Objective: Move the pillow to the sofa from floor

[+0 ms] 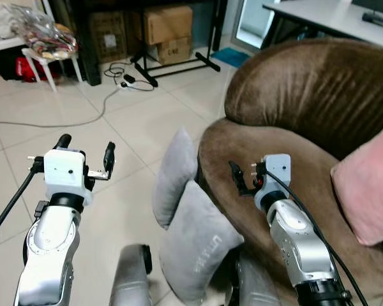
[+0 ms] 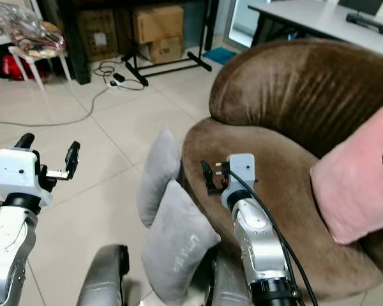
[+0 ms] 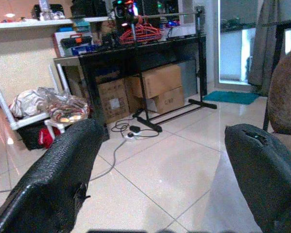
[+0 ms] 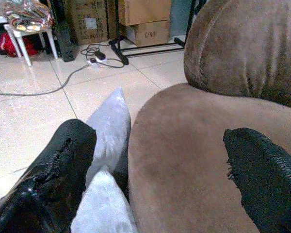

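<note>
Two grey pillows stand on the tiled floor, leaning against the front of the brown sofa [image 1: 306,95]: a farther one [image 1: 177,172] and a nearer one [image 1: 198,239] with faint lettering. A pink pillow [image 1: 370,191] lies on the sofa seat at the right. My left gripper [image 1: 86,148] is open, held above the bare floor to the left of the pillows. My right gripper [image 1: 246,173] is open above the front of the sofa seat, just right of the pillows. In the right wrist view the farther grey pillow [image 4: 111,126] and the seat [image 4: 179,155] lie between the black fingers [image 4: 43,179].
A grey cable [image 1: 83,118] runs across the floor to a power strip. Cardboard boxes [image 1: 169,25] and a black stand [image 1: 172,64] sit at the back, a white stool [image 1: 45,38] with a bag at the back left, a desk [image 1: 332,16] behind the sofa.
</note>
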